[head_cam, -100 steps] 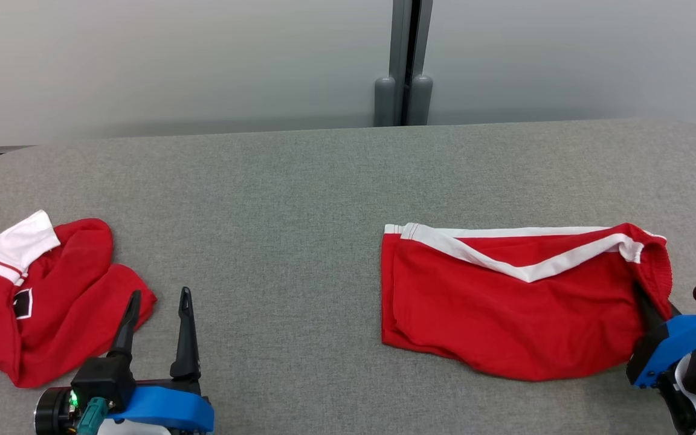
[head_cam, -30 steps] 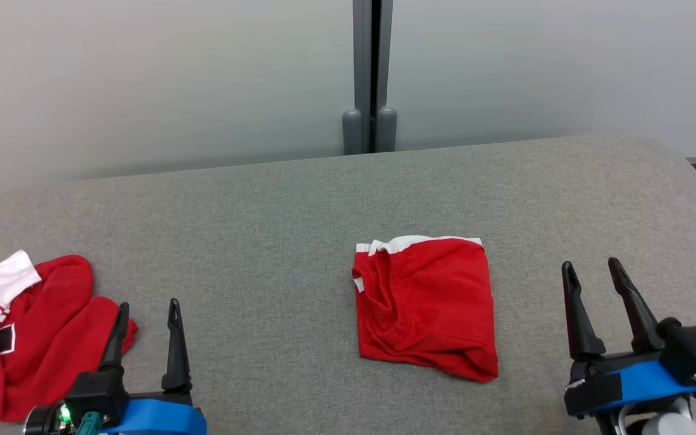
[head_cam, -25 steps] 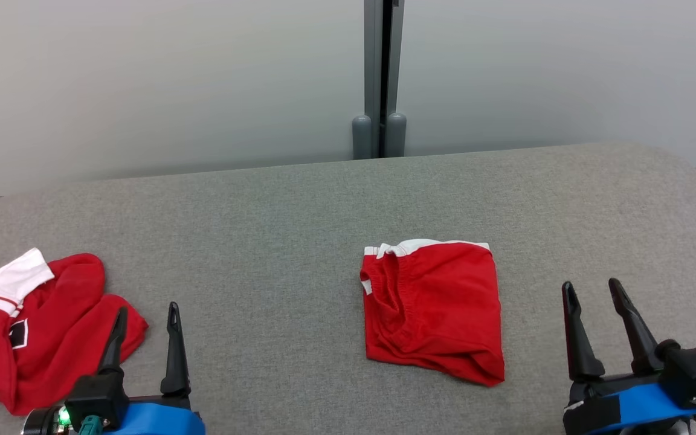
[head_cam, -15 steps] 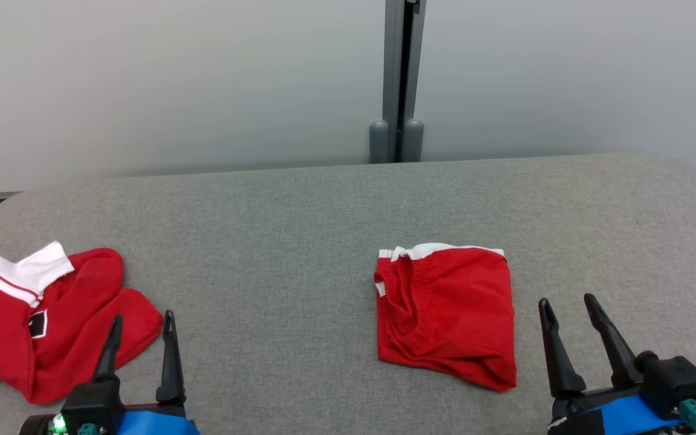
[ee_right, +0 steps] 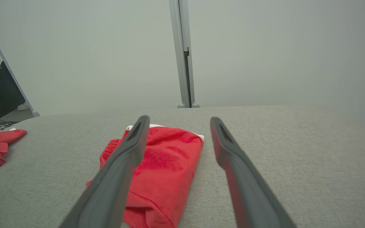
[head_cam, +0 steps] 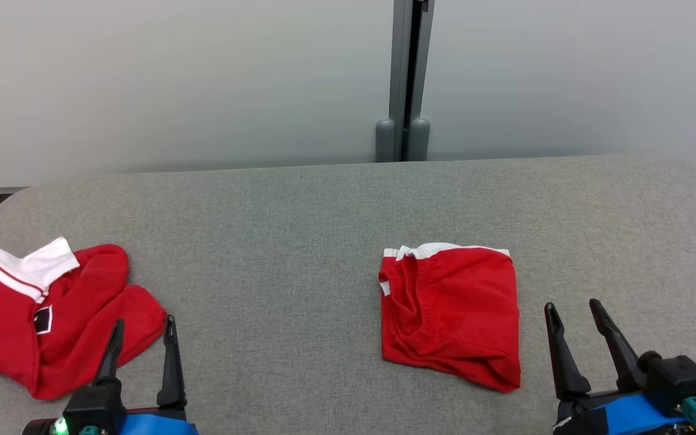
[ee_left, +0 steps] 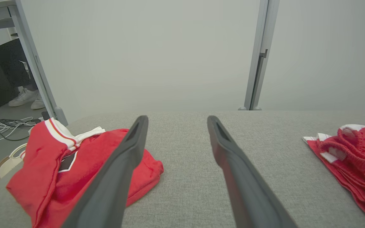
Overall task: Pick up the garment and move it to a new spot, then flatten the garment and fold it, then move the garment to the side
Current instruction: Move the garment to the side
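Both apart, empty: left claw (head_cam: 145, 321), right claw (head_cam: 571, 304). If I pinch top layer only, shorts (head_cam: 449, 314) (floppy) may fall open.

- A crumpled red shirt (head_cam: 76, 320) with a white collar lies just beside the left fingers (head_cam: 168, 368), on their outer side. In the head view the outer fingertip overlaps its edge; I cannot tell if they touch.
- A small black patch (head_cam: 43, 319) with a white border sits on this shirt.
- The grey fabric table (head_cam: 275, 241) spreads ahead of the left fingers and the right fingers (head_cam: 559, 356).
- Pale wall panels (head_cam: 173, 78) stand beyond all fingertips, behind the table's far edge.
- A grey post (head_cam: 408, 60) with two rounded feet (head_cam: 385, 139) rises ahead, between both finger pairs, nearer the right pair.
- In the left wrist view, far left of the left fingers, a person's white shoes (ee_left: 23, 97) and loose cables (ee_left: 2, 126) are on the floor.
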### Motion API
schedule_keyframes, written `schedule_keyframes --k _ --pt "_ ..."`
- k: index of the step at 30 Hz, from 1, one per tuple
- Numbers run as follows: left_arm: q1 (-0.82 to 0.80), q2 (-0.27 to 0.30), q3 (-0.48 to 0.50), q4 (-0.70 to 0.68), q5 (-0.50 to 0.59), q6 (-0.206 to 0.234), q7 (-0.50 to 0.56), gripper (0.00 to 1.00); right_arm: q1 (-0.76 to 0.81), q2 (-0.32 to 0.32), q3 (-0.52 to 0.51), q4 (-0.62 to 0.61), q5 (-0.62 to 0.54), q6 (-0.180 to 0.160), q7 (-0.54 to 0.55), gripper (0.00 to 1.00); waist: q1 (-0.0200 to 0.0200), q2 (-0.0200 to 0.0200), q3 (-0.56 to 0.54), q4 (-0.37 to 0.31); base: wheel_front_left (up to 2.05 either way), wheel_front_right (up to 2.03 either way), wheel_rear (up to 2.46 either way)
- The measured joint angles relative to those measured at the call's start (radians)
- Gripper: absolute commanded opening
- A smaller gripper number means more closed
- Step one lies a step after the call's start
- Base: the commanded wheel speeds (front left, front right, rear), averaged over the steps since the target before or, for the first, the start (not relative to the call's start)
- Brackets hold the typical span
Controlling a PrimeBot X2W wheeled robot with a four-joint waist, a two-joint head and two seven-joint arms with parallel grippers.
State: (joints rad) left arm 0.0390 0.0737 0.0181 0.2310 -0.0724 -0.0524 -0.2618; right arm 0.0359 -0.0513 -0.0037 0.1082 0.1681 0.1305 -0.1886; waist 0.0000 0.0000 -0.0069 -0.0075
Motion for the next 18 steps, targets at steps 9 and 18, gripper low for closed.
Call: schedule_keyframes --k 9,18 --pt "-0.001 0.003 0.004 0.001 -0.007 0.007 0.0 1.0 -0.067 0.001 0.018 0.005 -0.036 0.0 0.019 1.0 0.0 0.0 0.007 -0.021 0.0 0.0 0.0" --pt "-0.033 0.0 -0.016 -0.002 -0.006 0.006 0.0 1.0 -0.275 0.0 0.032 0.097 -0.085 0.0 0.083 1.0 0.0 0.0 0.04 -0.021 0.0 0.0 0.0"
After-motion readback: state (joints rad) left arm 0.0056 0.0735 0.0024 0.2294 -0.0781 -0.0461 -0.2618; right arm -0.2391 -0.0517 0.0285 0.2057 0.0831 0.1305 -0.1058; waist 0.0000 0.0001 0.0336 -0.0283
